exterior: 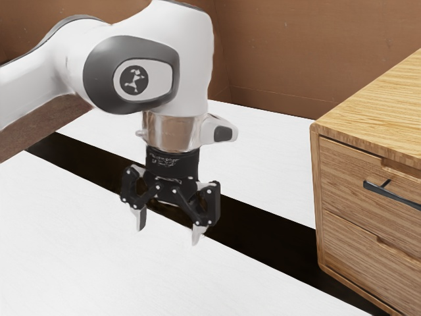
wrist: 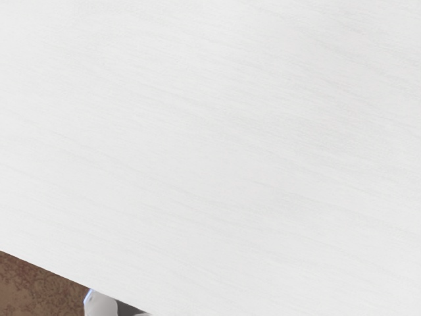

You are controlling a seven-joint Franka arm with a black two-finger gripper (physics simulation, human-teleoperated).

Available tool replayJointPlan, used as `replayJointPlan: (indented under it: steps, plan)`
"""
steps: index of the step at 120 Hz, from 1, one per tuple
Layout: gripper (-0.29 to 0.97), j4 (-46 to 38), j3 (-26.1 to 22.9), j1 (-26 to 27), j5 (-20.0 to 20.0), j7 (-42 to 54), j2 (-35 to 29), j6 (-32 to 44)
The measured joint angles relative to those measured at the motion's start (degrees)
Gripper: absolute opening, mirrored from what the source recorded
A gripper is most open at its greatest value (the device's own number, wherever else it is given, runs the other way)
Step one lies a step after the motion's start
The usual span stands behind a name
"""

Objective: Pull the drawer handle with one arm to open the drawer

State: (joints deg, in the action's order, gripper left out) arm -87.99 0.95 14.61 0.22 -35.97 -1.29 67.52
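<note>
A white desk [exterior: 79, 250] is seen before brown walls [exterior: 296, 46], and a wooden cabinet [exterior: 368, 118] is placed at the exterior view's right. A black handle [exterior: 389, 192] is carried on the cabinet's upper drawer [exterior: 348, 174]. The hand [exterior: 169, 230] is held released, fingers spread, above the desk, well apart from the cabinet and its handle.

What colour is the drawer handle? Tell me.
The handle is black, on a light wooden drawer; the exterior view shows it best.
</note>
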Motion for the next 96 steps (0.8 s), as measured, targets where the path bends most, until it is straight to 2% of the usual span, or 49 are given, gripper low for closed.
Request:
replayJointPlan:
  steps: [20, 30, 46, 58, 64, 71, 76, 83, 96]
  plan:
    - [0.68, 0.4, -0.1, -2.0, -1.0, -13.8, -0.6, 12.5]
    - [0.68, 0.5, -0.4, -1.8, -1.7, -19.5, -1.7, 15.1]
    - [0.68, 0.5, -0.3, 2.5, -1.7, -27.6, -4.2, 16.0]
    - [0.68, 0.6, -4.0, -1.2, -1.8, -31.8, -4.9, 18.6]
    - [0.68, 0.5, -1.3, 2.8, -1.8, -33.6, -4.9, 19.8]
    - [0.68, 0.3, 11.3, 18.2, -1.7, -35.6, -4.9, 20.9]
    - [0.68, 0.3, 16.4, 24.2, -1.8, -37.0, -4.7, 21.6]
    - [0.68, 0.6, 19.3, 27.5, -2.0, -38.7, -3.6, 22.4]
    - [0.68, 0.7, 20.7, 29.5, -3.5, -42.4, -1.9, 24.7]
